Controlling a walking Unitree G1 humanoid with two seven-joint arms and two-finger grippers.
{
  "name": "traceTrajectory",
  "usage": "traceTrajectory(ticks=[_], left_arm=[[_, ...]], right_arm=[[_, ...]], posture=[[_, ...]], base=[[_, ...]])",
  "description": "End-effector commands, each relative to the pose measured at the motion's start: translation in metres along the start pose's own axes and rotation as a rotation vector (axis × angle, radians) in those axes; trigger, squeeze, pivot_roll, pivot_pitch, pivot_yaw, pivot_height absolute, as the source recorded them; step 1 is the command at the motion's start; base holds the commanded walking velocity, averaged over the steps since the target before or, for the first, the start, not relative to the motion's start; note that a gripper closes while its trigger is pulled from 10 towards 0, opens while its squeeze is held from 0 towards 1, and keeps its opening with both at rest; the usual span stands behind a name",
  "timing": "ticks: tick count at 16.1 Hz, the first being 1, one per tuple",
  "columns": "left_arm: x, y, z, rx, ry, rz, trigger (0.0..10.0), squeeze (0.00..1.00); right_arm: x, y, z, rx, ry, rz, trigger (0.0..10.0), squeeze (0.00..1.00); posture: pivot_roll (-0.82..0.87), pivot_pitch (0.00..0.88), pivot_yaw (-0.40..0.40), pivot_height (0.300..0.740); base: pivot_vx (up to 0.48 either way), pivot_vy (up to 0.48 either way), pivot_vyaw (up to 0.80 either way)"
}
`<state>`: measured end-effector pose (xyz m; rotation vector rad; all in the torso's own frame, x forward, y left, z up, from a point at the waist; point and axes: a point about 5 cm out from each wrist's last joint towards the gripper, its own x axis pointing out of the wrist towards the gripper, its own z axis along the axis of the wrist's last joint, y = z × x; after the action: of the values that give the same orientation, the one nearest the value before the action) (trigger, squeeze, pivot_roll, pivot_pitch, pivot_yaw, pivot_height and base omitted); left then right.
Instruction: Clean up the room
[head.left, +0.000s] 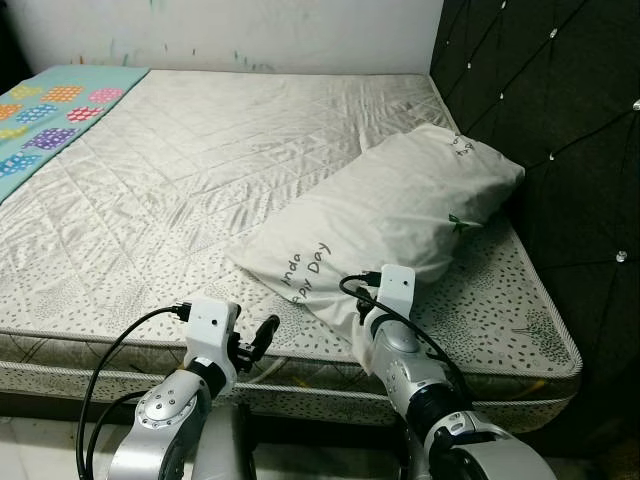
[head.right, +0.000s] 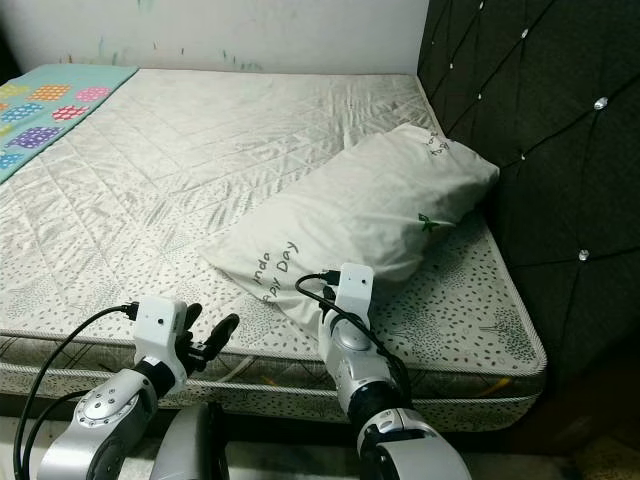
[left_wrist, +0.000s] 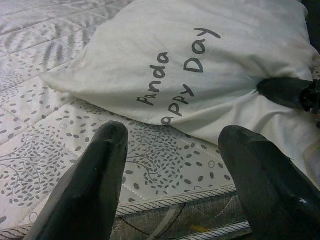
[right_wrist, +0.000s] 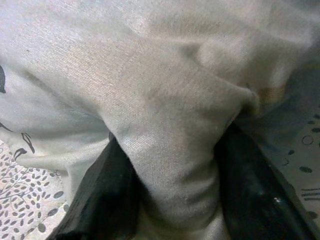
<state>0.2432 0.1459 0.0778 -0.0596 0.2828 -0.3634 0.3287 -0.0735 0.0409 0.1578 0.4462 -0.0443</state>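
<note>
Your right claw is already on the job; its two black fingers pinch a fold of the pillow at the pillow's near edge, just over the front edge of the bed; cloth bunches between them in the right wrist view, so read it as clamped on fabric, not on the full thickness.

The pillow lies on the bed's right side, tilted; its long axis runs from the near corner by your claws up and away toward the dark padded headboard; the far corner sits just beside or against that headboard, cannot tell which. So from the right claw the bulk of the pillow lies ahead and to the right; any pull or lift works along that diagonal.

Your left claw hangs spread and empty just off the bed's front edge; the pillow's printed corner lies ahead of it and to its right, near but not touching. Right arm is the nearer one, being in contact; left is a short reach off.

Count: one pillow; one bed; one patterned blanket at the far left corner, well apart from the pillow; two claws, one engaged.
</note>
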Motion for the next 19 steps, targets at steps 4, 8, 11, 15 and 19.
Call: traceTrajectory(ticks=[4, 8, 11, 15, 19], left_arm=[[0.002, 0.001, 0.005, 0.019, -0.012, 0.008, 10.0, 0.0], [0.003, 0.002, 0.007, 0.022, -0.018, 0.013, 10.0, 0.0], [0.004, 0.002, 0.007, 0.022, -0.023, 0.016, 10.0, 0.0], [0.005, 0.003, 0.007, 0.02, -0.028, 0.022, 10.0, 0.0], [0.006, 0.003, 0.007, 0.02, -0.037, 0.025, 10.0, 0.0]], right_arm=[[-0.004, 0.046, 0.026, -0.021, -0.092, 0.083, 0.0, 0.0], [-0.003, 0.047, 0.026, 0.017, -0.084, 0.097, 0.0, 0.0], [-0.004, 0.048, 0.025, 0.028, -0.079, 0.115, 0.0, 0.0], [-0.001, 0.046, 0.035, 0.011, -0.105, 0.144, 0.0, 0.0], [0.012, 0.015, 0.083, -0.02, -0.201, 0.094, 0.0, 0.0]], posture=[[0.0, 0.0, 0.003, 0.57], [0.0, 0.0, -0.002, 0.57], [0.0, 0.0, -0.005, 0.57], [0.0, 0.0, -0.009, 0.57], [0.0, 0.0, -0.015, 0.57]], base=[[0.0, 0.0, 0.0], [0.0, 0.0, 0.0], [0.0, 0.0, 0.0], [0.0, 0.0, 0.0], [0.0, 0.0, 0.0]])
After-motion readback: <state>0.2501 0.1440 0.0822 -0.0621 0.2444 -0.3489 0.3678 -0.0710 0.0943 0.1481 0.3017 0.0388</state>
